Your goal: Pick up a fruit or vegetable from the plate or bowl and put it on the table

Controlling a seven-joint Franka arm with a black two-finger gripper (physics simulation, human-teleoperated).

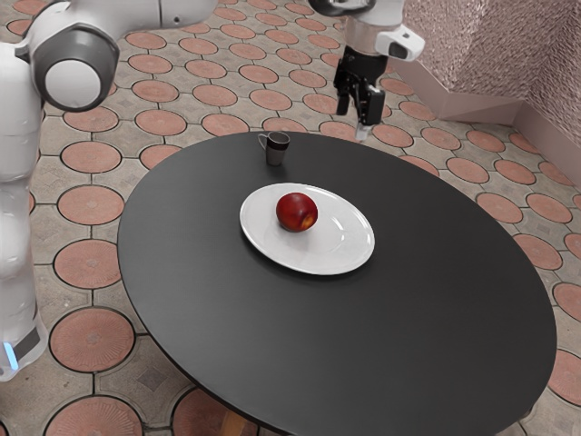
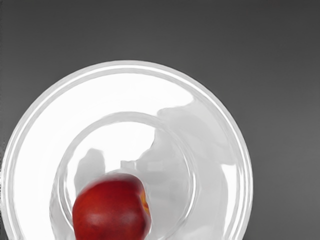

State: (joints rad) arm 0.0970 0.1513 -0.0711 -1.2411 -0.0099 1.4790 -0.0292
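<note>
Well, here is how it all stands:

- The pincer [image 1: 352, 122] is released, its two fingers apart and pointing downward, held up in the air well apart from the fruit and the plate.
- The apple [image 1: 297, 212], deep red with a small yellow-orange patch, rests on the plate, a little to the exterior view's left of the middle and towards the far side. That patch faces the near side and the exterior view's right.
- The white plate [image 1: 340, 241] is round and glossy, with light glaring off it. In the wrist view the apple overlaps the ring around the plate's inner part.
- The plate lies flat on the counter [image 1: 363, 354], in its far half and slightly to the exterior view's left.
- The counter itself is round, dark and smooth, with a bit of wooden leg [image 1: 234, 424] peeking out below its near edge.
- A small dark mug [image 1: 276, 155] stands upright by the far edge of the counter, just beyond the plate and apart from it, its handle towards the exterior view's left.
- The white robot arm [image 1: 136, 20] rises at the exterior view's left and reaches across to the right, high over the far side.
- Round reddish tiles set in grey cover the floor [image 1: 91, 263], and a rough-textured wall [image 1: 490, 54] stands far to the right.
</note>
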